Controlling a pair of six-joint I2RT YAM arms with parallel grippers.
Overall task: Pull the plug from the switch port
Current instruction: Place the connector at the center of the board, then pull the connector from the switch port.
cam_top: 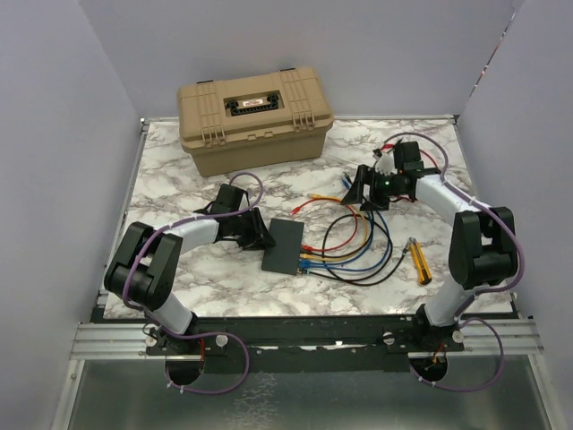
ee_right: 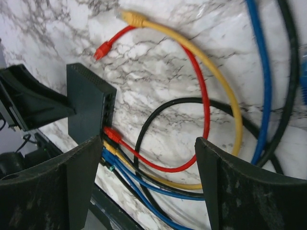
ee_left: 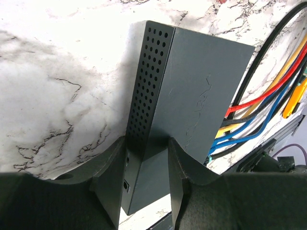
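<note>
White marble-patterned bench (cam_top: 161, 179) filled the space between pale walls, with a tan toolbox (cam_top: 255, 116) shut at its far side. Near the middle lay the switch (cam_top: 288, 245), flat on the bench, a thin black box with its ports along the long edge on the right.

The left claw (cam_top: 258, 235) was closed on the switch at its left side. In the left wrist view its fingers (ee_left: 111, 191) pressed against the box from both sides, one next to the perforated side wall.

Red, yellow, blue and black cables (cam_top: 358, 246) ran from the ports and looped across the bench to the right. A red plug (ee_right: 111, 134) sat in a port, with yellow and blue ones just below it. Loose ends of the red cable (ee_right: 101, 50) and the yellow cable (ee_right: 132, 18) lay on the marble beyond the switch.

The right claw (cam_top: 361, 186) hung above the far part of the loops, its jaws spread wide and holding nothing. A yellow utility knife (cam_top: 418, 262) lay just to the right of the cables.
</note>
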